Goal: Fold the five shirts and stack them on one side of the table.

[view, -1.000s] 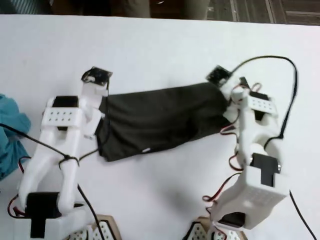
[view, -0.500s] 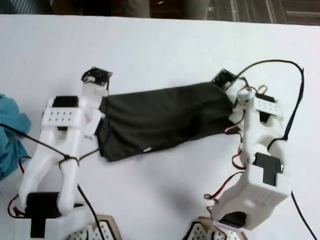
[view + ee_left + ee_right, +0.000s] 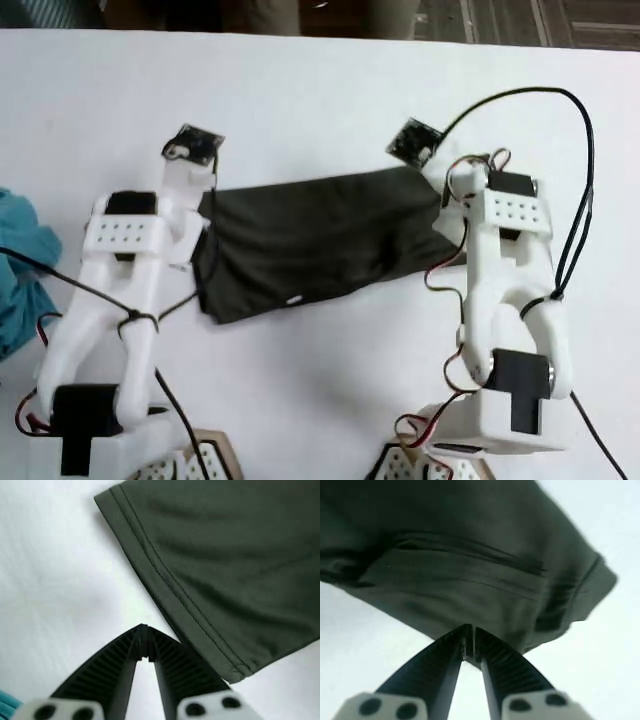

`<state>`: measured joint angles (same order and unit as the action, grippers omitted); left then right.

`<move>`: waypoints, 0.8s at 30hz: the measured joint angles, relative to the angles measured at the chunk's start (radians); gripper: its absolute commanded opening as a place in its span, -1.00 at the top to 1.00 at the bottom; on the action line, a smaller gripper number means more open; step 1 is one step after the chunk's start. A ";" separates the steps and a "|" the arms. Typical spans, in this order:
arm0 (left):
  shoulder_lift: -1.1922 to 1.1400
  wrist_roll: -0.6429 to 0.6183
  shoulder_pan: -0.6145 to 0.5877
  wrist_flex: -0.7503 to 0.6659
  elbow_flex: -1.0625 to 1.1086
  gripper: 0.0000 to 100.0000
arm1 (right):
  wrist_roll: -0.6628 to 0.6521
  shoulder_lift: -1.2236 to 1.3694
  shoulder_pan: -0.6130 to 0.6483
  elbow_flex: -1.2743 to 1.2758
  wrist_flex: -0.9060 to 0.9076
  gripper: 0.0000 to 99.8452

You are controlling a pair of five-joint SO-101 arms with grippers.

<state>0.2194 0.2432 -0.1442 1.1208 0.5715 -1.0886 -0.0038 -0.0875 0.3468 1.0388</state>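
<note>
The dark green shirt (image 3: 320, 245) lies in the middle of the white table (image 3: 320, 90), folded into one long band that runs from side to side and is a little tilted. Its stitched hem is flat on the table at the left end, and the right end is more bunched, with some folds.

The left gripper (image 3: 144, 641) is at the left end of the band. Its two fingers are pressed together with nothing between them, and the tips are over bare table, just beside the hem.

The right gripper (image 3: 469, 641) is at the right end, also with the fingers closed. Its tips are right at the edge of the cloth, and I cannot tell if any cloth is caught between them.

A crumpled teal cloth (image 3: 15, 260) lies at the left edge of the table, well apart from the shirt
</note>
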 measured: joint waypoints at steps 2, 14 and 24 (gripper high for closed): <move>0.000 0.000 0.000 -0.011 0.000 0.95 | 0.000 0.000 0.015 0.035 -0.002 0.96; -0.114 -0.107 -0.015 -0.026 0.006 0.68 | 0.002 -0.028 0.094 0.158 -0.109 0.96; -0.262 -0.410 -0.020 0.066 -0.169 0.68 | 0.048 -0.137 0.092 0.147 -0.107 0.96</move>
<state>-0.0430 -0.1665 -0.1642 1.1868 0.4028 -1.0411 -0.1404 0.0046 0.4941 0.9314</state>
